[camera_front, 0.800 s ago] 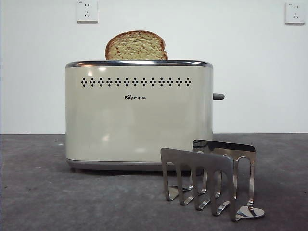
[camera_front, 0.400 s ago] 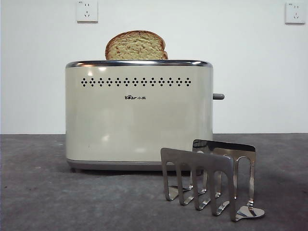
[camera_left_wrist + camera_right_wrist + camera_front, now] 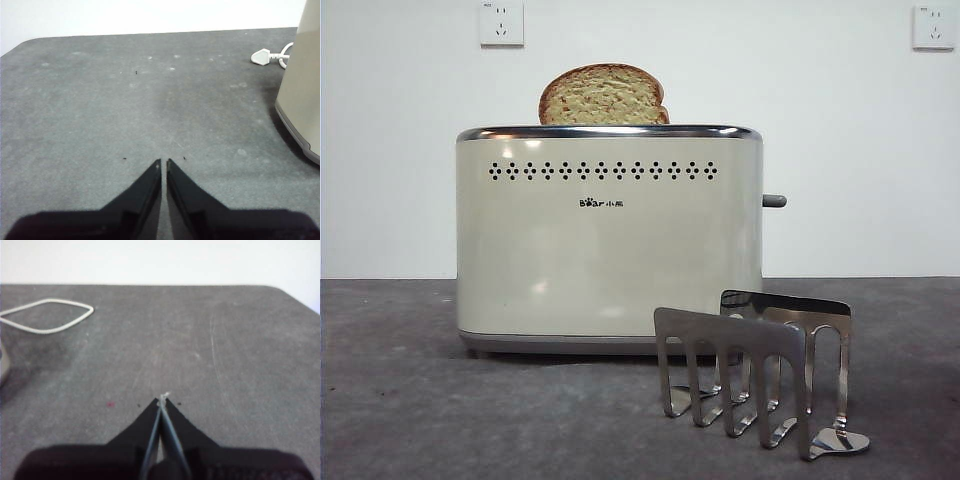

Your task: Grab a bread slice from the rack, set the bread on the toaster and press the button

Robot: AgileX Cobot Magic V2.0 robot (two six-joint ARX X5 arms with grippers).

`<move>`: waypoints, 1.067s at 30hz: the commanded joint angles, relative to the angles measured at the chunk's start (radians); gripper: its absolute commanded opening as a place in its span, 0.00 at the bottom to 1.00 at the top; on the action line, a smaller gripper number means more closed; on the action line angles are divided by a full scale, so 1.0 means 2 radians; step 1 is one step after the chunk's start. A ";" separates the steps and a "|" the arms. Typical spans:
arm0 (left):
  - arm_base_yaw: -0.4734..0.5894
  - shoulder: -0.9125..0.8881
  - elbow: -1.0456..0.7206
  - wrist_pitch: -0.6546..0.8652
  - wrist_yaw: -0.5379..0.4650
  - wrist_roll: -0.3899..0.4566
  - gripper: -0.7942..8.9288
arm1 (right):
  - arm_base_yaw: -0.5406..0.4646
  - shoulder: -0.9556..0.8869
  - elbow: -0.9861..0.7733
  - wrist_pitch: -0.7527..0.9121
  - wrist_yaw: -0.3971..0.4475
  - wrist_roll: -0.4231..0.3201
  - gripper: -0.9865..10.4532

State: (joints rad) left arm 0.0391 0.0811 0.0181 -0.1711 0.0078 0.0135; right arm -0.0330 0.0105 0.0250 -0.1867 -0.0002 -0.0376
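Observation:
The slice of bread (image 3: 603, 95) stands upright in the top of the cream toaster (image 3: 608, 235), its rounded brown crust showing above the chrome rim. The dark grey button (image 3: 774, 200) sticks out of the toaster's right side. In front of the toaster, to the right, the steel rack (image 3: 760, 368) stands with nothing in its slots. Neither gripper shows in the front view. My left gripper (image 3: 164, 162) is shut over bare table, with the toaster's corner (image 3: 302, 95) off to one side. Over bare table too, my right gripper (image 3: 163, 399) is shut.
A white plug and cord (image 3: 270, 56) lie on the grey table behind the toaster. A loop of white cord (image 3: 47, 316) lies on the table in the right wrist view. Two wall sockets (image 3: 501, 22) sit on the white wall.

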 commanded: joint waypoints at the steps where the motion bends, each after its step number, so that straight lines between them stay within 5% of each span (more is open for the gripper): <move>1: 0.000 0.000 -0.005 0.003 0.000 -0.003 0.10 | 0.000 -0.001 -0.005 0.001 -0.001 0.006 0.09; 32: 0.000 0.000 -0.005 0.003 0.000 -0.003 0.10 | 0.000 -0.001 -0.005 0.000 0.005 0.005 0.09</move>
State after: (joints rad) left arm 0.0391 0.0811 0.0181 -0.1715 0.0078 0.0139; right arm -0.0330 0.0105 0.0250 -0.1902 0.0044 -0.0372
